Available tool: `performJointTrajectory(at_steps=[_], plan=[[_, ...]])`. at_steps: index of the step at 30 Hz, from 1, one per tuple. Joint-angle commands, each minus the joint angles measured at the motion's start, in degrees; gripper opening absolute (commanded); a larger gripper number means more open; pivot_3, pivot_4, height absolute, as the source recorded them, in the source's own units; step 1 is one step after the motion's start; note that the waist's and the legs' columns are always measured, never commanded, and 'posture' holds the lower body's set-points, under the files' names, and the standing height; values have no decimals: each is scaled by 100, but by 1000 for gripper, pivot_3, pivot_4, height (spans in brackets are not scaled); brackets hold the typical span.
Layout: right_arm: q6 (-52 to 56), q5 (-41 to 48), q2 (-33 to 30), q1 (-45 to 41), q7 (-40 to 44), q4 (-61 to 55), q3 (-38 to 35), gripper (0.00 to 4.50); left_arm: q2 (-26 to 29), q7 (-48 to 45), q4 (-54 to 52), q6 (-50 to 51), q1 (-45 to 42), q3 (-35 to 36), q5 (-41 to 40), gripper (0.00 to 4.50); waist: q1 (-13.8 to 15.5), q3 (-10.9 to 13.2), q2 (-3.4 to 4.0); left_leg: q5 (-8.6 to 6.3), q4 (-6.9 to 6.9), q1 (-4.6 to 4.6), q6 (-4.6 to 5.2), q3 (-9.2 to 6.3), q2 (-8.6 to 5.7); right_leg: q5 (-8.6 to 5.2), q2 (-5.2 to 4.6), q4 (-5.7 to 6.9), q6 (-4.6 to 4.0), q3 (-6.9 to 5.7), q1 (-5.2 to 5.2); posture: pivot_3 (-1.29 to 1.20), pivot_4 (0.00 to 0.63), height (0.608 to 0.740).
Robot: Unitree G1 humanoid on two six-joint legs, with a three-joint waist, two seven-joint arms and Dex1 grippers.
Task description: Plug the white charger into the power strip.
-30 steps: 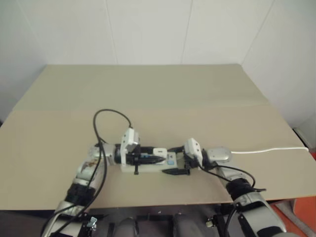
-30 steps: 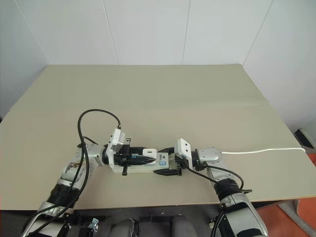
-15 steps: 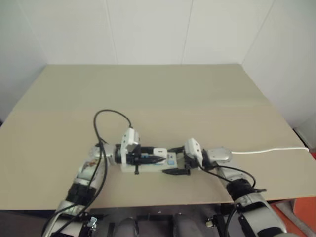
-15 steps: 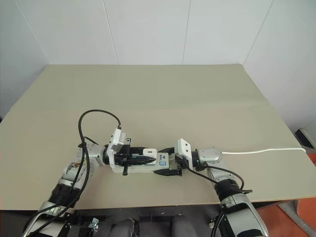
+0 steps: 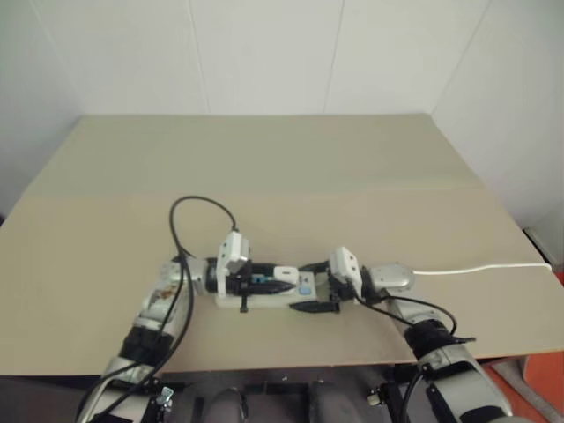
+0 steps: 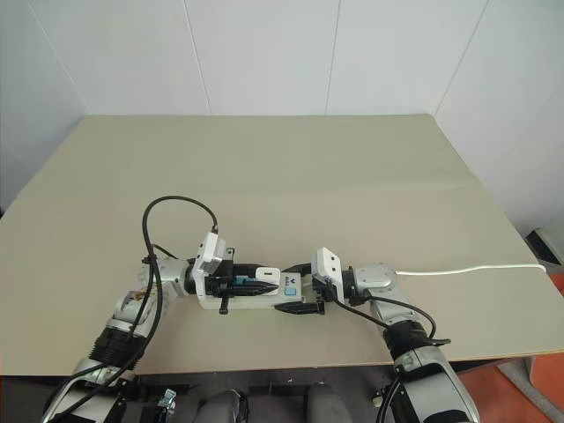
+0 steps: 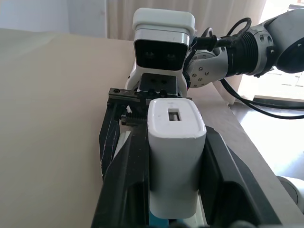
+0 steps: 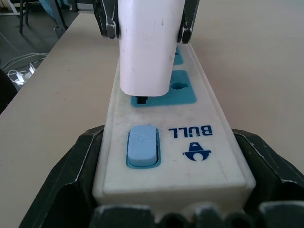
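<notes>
Left gripper (image 7: pixel 173 190) grasps the charger (image 7: pixel 175 161); right gripper (image 8: pixel 173 180) clamps the strip (image 8: pixel 190 137). Press straight down, keeping the prongs aligned with the slots.

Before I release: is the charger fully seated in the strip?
Not fully: on the right wrist view the white charger stands above the blue socket of the power strip, a dark gap showing beneath it.

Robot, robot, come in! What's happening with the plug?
Left hand clamps white charger. Right hand steadies power strip. Prongs entering socket, not seated. Nothing blocking.
</notes>
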Motion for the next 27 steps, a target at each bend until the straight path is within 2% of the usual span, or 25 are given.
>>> performJointTrajectory(at_steps=[1, 11, 18, 27], plan=[[142, -311, -118, 167, 0, 112, 187, 3433, -9, -37, 65, -189, -100, 27, 35, 995, 1, 0, 0, 0, 0, -1, 0, 0, 0, 0, 0, 0, 0, 0, 0, 0, 150, 740], [183, -302, -132, 196, 2, 57, 186, 3433, 47, -141, 168, -306, -50, 26, 89, 995, 0, 0, 0, 0, -6, -2, 0, 0, 0, 0, 0, -5, 0, 0, -2, 0, 150, 740], [190, -298, -153, 193, -1, 50, 194, 3433, 322, -296, 804, -1205, 255, -31, 502, 995, -13, -5, 7, 0, -16, 4, 0, 2, 4, 0, 2, -9, -1, 1, -1, 0, 150, 740], [177, -283, -166, 140, 9, 108, 235, 3433, 420, -38, 1292, -1470, 421, 8, 623, 995, -27, -47, 69, 0, -23, 25, 1, 8, 7, -1, 8, -9, 1, 6, 11, 0, 150, 740]])
